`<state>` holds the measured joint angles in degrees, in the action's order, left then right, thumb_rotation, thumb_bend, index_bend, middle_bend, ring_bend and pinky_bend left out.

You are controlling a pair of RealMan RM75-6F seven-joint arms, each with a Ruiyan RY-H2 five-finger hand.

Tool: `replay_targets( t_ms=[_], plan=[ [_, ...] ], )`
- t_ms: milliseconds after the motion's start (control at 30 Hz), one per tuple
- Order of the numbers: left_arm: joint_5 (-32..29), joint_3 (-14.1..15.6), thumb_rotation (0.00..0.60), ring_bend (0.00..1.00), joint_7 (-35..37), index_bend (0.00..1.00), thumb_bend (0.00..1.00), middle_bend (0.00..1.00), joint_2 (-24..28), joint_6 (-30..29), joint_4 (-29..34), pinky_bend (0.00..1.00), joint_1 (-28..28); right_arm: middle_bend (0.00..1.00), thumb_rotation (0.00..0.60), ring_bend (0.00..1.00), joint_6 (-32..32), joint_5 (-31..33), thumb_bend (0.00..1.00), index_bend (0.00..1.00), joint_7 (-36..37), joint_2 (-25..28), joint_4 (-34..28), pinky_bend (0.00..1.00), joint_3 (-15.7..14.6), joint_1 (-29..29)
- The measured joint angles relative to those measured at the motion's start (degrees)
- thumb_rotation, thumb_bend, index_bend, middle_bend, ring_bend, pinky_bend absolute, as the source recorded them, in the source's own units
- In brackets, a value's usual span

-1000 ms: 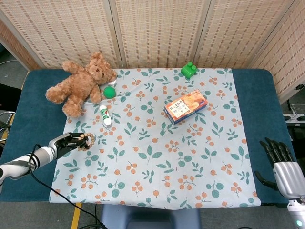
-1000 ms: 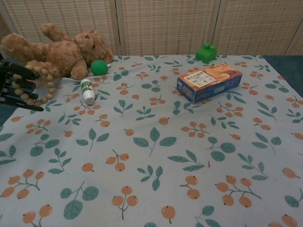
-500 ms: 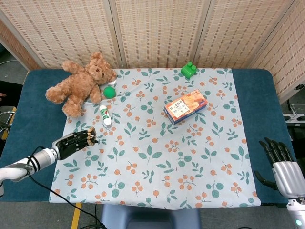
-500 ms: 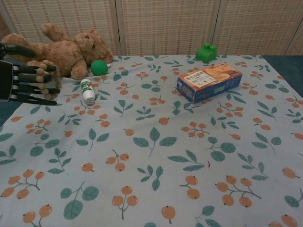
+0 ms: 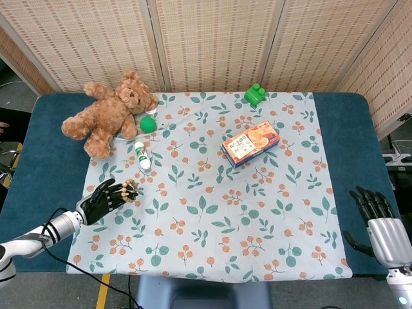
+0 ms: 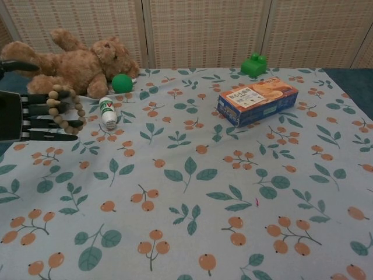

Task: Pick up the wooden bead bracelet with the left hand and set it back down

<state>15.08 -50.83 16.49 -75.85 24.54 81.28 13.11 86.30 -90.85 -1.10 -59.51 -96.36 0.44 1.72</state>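
Note:
The wooden bead bracelet (image 5: 131,190) hangs looped over the fingers of my left hand (image 5: 103,198), well above the floral cloth near its left edge. In the chest view the bracelet (image 6: 77,111) drapes across the outstretched dark fingers (image 6: 49,109) of the left hand (image 6: 23,116), at the far left of the frame. The fingers are fairly straight and spread, with the beads caught around them. My right hand (image 5: 381,226) stays off the table's front right corner, fingers apart and holding nothing; only the head view shows it.
A brown teddy bear (image 5: 109,112) lies at the back left with a green ball (image 5: 149,123) and a small white bottle (image 5: 142,156) beside it. An orange snack box (image 5: 251,143) sits mid-table, and a green block (image 5: 255,94) stands behind it.
My left hand has moved slightly right with the bracelet on it. Its fingers have straightened and spread. The right hand has not moved.

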Motion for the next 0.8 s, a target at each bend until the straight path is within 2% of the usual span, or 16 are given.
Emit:
replay_targets(
  t_ms=[133, 233, 367, 533, 667, 800],
  plan=[
    [-2.49, -2.29, 0.199, 0.19, 2.03, 0.44, 0.39, 0.59, -2.85, 0.59, -0.70, 0.00, -2.03, 0.00, 0.540, 0.00, 0.14, -0.05, 0.24, 0.00, 0.18, 0.03, 0.08, 0.00, 0.00, -0.06],
    [-3.27, -4.07, 0.208, 0.19, 2.63, 0.47, 0.41, 0.59, -5.73, 0.72, -1.78, 0.00, -3.44, 0.00, 0.540, 0.00, 0.01, -0.12, 0.24, 0.00, 0.20, 0.05, 0.08, 0.00, -0.06, 0.00],
    [-2.04, -4.49, 0.211, 0.19, 2.86, 0.50, 0.41, 0.60, -7.15, -1.31, -2.30, 0.00, -3.97, 0.00, 0.540, 0.00, 0.02, -0.24, 0.24, 0.00, 0.24, 0.04, 0.13, 0.00, -0.11, 0.01],
    [1.25, -3.14, 0.184, 0.21, 3.98, 0.53, 0.41, 0.63, -7.04, -5.55, -1.29, 0.00, -3.64, 0.00, 0.539, 0.00, 0.24, -0.60, 0.24, 0.00, 0.32, 0.07, 0.12, 0.00, -0.22, -0.05],
    [3.75, -1.18, 0.125, 0.21, 5.17, 0.55, 0.45, 0.62, -6.16, -8.82, 0.29, 0.00, -2.94, 0.00, 0.540, 0.00, 0.44, -0.85, 0.24, 0.00, 0.28, 0.04, 0.14, 0.00, -0.29, -0.11],
    [6.74, 1.05, 0.124, 0.21, 6.30, 0.56, 0.48, 0.62, -5.20, -11.58, 1.90, 0.00, -2.08, 0.00, 0.540, 0.00, 0.56, -0.78, 0.24, 0.00, 0.26, 0.02, 0.15, 0.00, -0.25, -0.16]
  ],
)
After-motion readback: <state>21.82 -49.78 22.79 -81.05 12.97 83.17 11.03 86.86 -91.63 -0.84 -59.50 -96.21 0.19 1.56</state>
